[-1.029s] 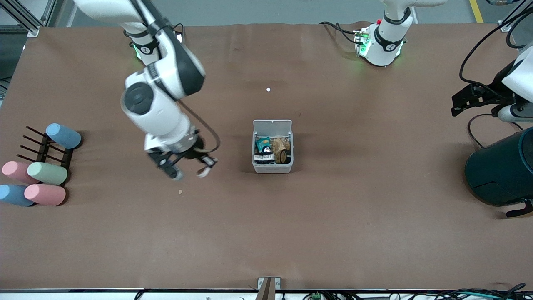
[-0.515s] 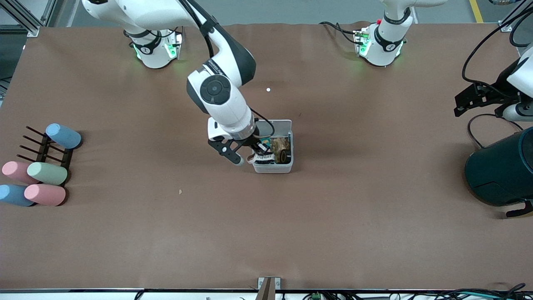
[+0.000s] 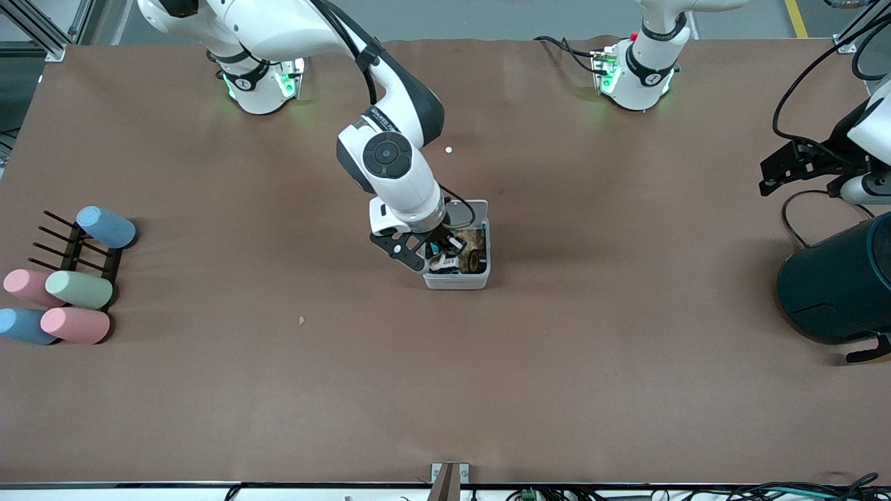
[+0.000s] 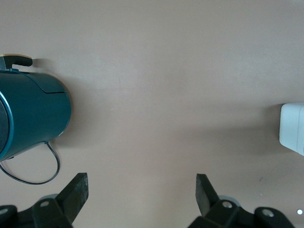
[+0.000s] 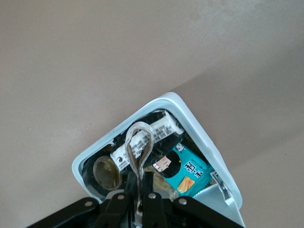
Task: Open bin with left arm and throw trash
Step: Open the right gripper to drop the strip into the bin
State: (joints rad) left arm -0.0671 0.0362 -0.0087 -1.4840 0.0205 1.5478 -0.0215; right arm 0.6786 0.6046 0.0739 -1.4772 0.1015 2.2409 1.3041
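The white bin (image 3: 456, 281) stands at the table's middle with its lid (image 3: 473, 207) raised. In it lie a black tape roll (image 3: 476, 261) and a black and teal wrapper (image 5: 184, 172). The roll (image 5: 104, 174) and the bin's rim (image 5: 190, 116) also show in the right wrist view. My right gripper (image 3: 440, 259) is over the open bin, shut on the beige rubber-band loop (image 5: 139, 145), which hangs above the bin's contents. My left gripper (image 3: 766, 177) waits open and empty over the left arm's end of the table (image 4: 141, 183). The bin's edge (image 4: 293, 127) shows in the left wrist view.
A large dark teal round container (image 3: 835, 285) stands at the left arm's end, also in the left wrist view (image 4: 31, 111). Pastel cylinders (image 3: 66, 289) lie by a black rack at the right arm's end. A tiny white dot (image 3: 448, 149) and a small crumb (image 3: 301, 320) lie on the table.
My right gripper has carried the rubber-band loop from the right arm's side of the table to over the open bin. The left arm has hardly moved.
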